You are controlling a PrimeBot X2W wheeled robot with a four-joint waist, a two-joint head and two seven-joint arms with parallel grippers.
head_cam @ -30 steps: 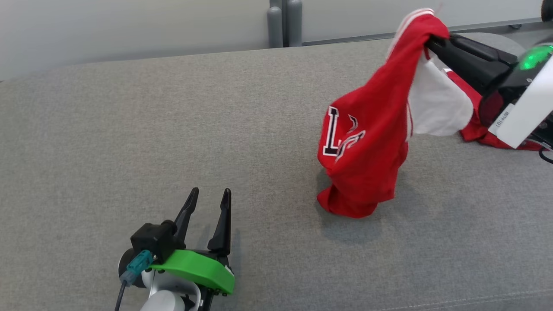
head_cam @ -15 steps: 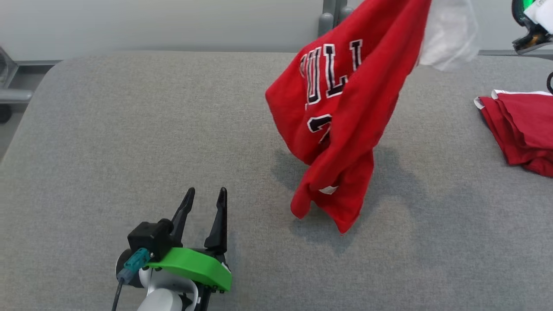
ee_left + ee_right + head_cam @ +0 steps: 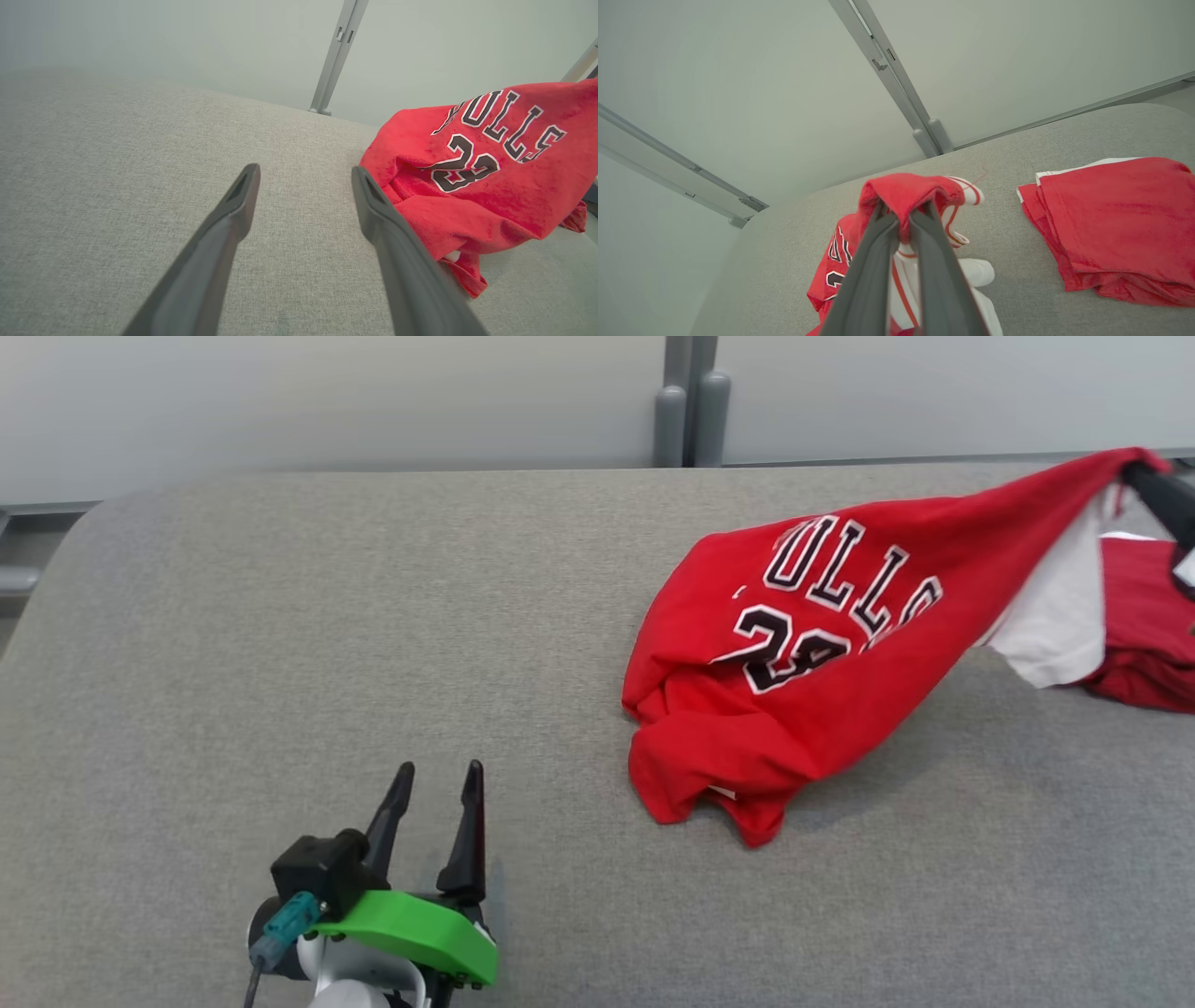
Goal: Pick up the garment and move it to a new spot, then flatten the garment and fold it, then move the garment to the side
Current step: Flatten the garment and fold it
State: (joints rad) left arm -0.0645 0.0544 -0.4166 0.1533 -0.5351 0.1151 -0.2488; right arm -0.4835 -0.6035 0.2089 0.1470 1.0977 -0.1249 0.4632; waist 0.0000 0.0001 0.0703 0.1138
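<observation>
Jersey [image 3: 822,700] lettering partly folded, right pincer [image 3: 1146,485] cropped

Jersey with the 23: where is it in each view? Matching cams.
Head view: jersey right of centre, slumped on the grey surface, one end lifted upper right.
Left wrist view: right side.
Right wrist view: bottom centre, bunched over the right hand.
Shared landmark: grey wall post.
</observation>
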